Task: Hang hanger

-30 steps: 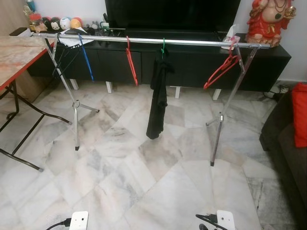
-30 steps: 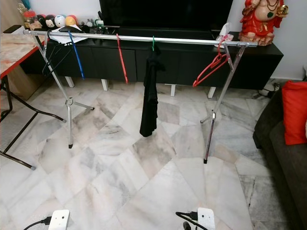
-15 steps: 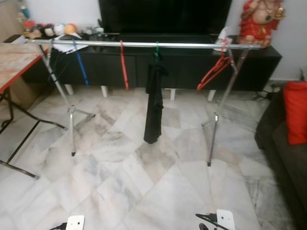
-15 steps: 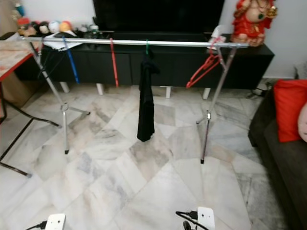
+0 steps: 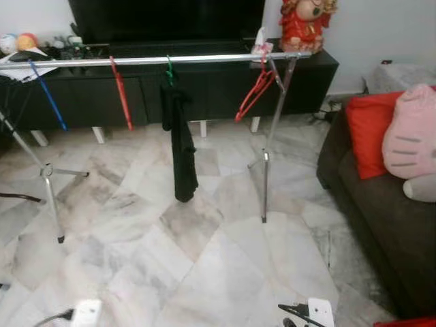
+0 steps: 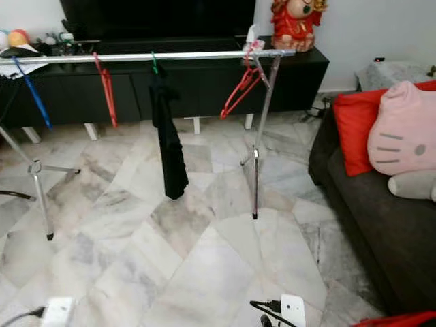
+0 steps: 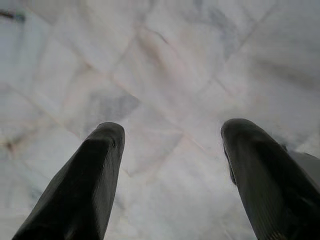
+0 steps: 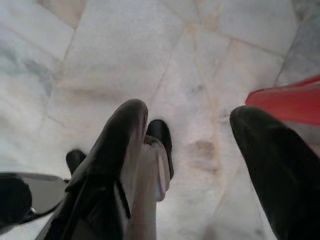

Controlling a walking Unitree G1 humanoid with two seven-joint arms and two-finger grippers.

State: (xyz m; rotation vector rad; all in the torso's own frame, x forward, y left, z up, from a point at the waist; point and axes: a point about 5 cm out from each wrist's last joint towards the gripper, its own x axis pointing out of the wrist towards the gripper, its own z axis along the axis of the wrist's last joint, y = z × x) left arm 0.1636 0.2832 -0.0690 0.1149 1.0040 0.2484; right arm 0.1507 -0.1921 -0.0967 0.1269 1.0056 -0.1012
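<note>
— Marble floor, pale and veined, fronts a long black TV cabinet along the far wall. What stands before it?

— A silver clothes rail on splayed metal legs, running level across the room. Five hangers hang from its bar: a black hanger at the robot's far left, a blue hanger beside it, a red hanger next along, a green hanger carrying a black garment that drops nearly to the floor, and a second red hanger tilted just beside the rail's right upright.

— And around the rail?

— A red figurine sits on the cabinet's right end. On the robot's right, a dark sofa holds a red cushion and a pink plush pillow with a cat's whiskers. Small toys are lined up on the cabinet at far left, too blurred to identify.

— Where are the claws?

— The left claw hangs over bare marble, its two black fingers spread wide apart with nothing between them. The right claw also points down at the floor, fingers parted and released; a red edge shows near one fingertip, though what it belongs to cannot be told. Both are well apart from the rail.

— Anything at the robot's feet?

— Two white blocks with black cables at the bottom of the head views.
</note>
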